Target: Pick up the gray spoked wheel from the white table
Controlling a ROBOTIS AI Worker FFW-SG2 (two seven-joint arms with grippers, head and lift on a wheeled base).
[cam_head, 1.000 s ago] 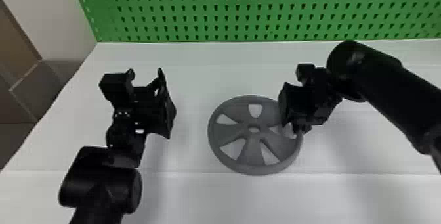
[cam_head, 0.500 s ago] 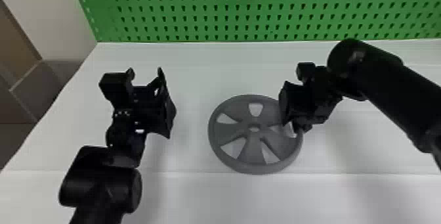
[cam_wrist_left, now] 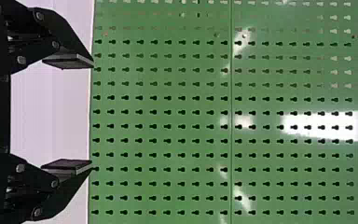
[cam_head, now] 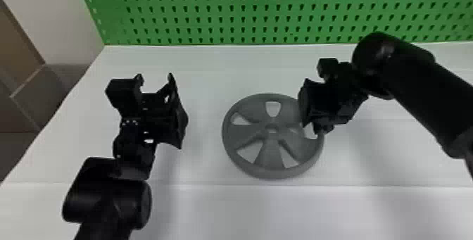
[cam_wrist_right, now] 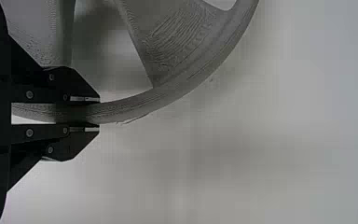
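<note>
Right jaws clamped on gray spoked wheel (cam_head: 269, 156), white table (cam_head: 225, 214) below

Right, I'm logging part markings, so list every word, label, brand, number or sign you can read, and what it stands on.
No readable text on the gray spoked wheel, white table or green pegboard.
Pale specks on the left arm: too small to tell if they are print.

Left tool (cam_head: 155, 77) upright, fingers spread, right tool (cam_head: 322, 128) lowered, fingers pinched close
</note>
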